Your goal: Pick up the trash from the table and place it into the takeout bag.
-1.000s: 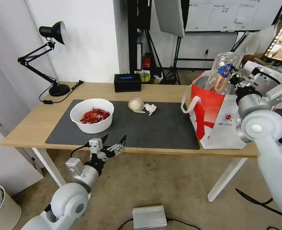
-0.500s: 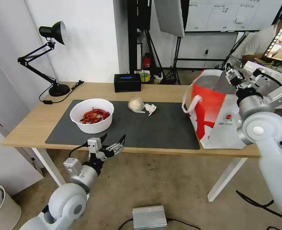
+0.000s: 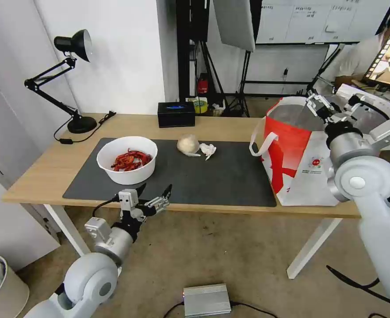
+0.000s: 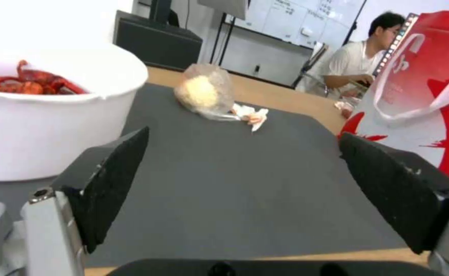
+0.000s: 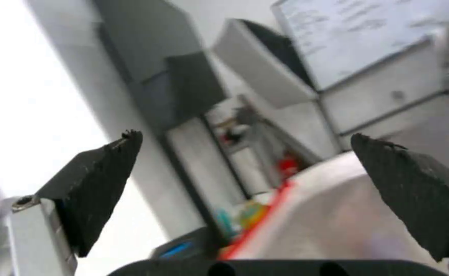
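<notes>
On the table (image 3: 49,172), a white bowl (image 3: 127,159) of red scraps stands at the left of the dark mat (image 3: 221,176). A beige lump (image 3: 188,144) and a tissue wad (image 3: 208,150) lie together at the mat's back. The white-and-red takeout bag (image 3: 299,159) stands upright at the table's right end. My right gripper (image 3: 317,102) hangs open and empty over the bag's mouth; the right wrist view shows the right gripper (image 5: 245,135) above the foil lining (image 5: 337,214). My left gripper (image 3: 153,196) is open above the table's front edge, facing the bowl (image 4: 45,115) and lump (image 4: 204,96).
A black desk lamp (image 3: 73,79) stands at the table's back left, its cord trailing on the wood. A black box with a blue top (image 3: 176,114) sits at the back edge. On the floor lie a silver box (image 3: 206,300) and a bin (image 3: 0,287).
A second ago my right gripper held a clear plastic container over the bag; now the gripper is open and empty and the container is gone from sight. The left arm rose slightly.
</notes>
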Robot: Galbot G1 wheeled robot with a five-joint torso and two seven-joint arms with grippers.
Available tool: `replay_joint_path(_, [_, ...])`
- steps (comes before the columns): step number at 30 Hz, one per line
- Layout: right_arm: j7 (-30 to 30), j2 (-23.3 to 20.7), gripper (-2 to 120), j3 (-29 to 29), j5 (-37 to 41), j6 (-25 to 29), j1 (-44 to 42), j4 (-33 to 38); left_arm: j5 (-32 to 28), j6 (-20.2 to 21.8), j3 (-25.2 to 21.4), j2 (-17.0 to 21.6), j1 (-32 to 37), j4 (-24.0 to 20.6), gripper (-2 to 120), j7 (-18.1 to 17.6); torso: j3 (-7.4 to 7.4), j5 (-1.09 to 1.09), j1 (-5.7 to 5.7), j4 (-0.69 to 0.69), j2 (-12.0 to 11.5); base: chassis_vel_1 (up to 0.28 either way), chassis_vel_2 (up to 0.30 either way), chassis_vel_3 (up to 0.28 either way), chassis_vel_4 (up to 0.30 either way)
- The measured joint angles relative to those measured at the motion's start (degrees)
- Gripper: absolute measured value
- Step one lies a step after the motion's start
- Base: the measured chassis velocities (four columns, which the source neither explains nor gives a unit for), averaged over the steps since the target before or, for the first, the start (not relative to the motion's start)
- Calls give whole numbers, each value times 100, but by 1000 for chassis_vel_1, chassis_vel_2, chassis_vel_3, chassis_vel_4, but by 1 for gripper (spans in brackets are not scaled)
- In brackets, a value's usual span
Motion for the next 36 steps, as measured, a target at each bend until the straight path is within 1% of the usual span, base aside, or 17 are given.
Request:
replay_joint_path(1, [0, 0, 100, 0, 0, 0, 0, 0, 0, 0, 0, 0, 0, 0, 100, 0, 0, 0, 0, 0, 0, 0, 0, 0, 0])
replay_joint_path(4, [-517, -105, 100, -91, 26, -5, -218, 339, 0, -4, -25, 19, -5, 0, 100, 4, 0, 0, 0, 0, 0, 0, 0, 0, 0])
replay_joint_path(8, [-712, -194, 100, -156, -5, -108, -436, 612, 5, -9, -28, 17, -12, 2, 100, 10, 0, -1, 0, 0, 0, 0, 0, 0, 0])
replay_joint_path(11, [-938, -378, 100, -222, -434, -215, -1006, 912, 63, -24, -29, 21, -27, 30, 100, 36, 0, -1, 0, 1, 0, 0, 0, 0, 0])
replay_joint_path(12, [-938, -378, 100, -222, -434, -215, -1006, 912, 63, -24, -29, 21, -27, 30, 100, 36, 0, -1, 0, 1, 0, 0, 0, 0, 0])
replay_joint_path(15, [-1181, -521, 100, -174, -854, -220, -1674, 1067, 145, -50, -78, 53, -48, 77, 100, 89, 0, 1, 0, -2, 0, 0, 0, 0, 0])
replay_joint_path(16, [-1181, -521, 100, -174, -854, -220, -1674, 1067, 145, -50, -78, 53, -48, 77, 100, 89, 0, 1, 0, -2, 0, 0, 0, 0, 0])
replay_joint_path(18, [-1297, -556, 100, -123, -1077, -176, -2096, 1148, 224, -93, -137, 79, -46, 130, 100, 119, -1, 0, -1, -1, 0, 0, 0, 0, 0])
replay_joint_path(26, [-1631, -466, 100, -135, -1865, 199, -3049, 1204, 519, -116, -306, 174, 96, 199, 100, 145, 0, -1, -1, -1, 0, 0, 0, 0, 0])
replay_joint_path(27, [-1631, -466, 100, -135, -1865, 199, -3049, 1204, 519, -116, -306, 174, 96, 199, 100, 145, 0, -1, -1, -1, 0, 0, 0, 0, 0])
replay_joint_path(30, [-1716, -380, 100, -205, -2211, 366, -3391, 1189, 815, -116, -432, 209, 236, 271, 100, 186, 0, -1, -1, -1, 0, 0, 0, 0, 0])
replay_joint_path(36, [-1721, -276, 100, -337, -2528, 543, -3671, 1161, 977, -109, -671, 193, 496, 285, 100, 201, 0, -1, -1, 0, 0, 0, 0, 0, 0])
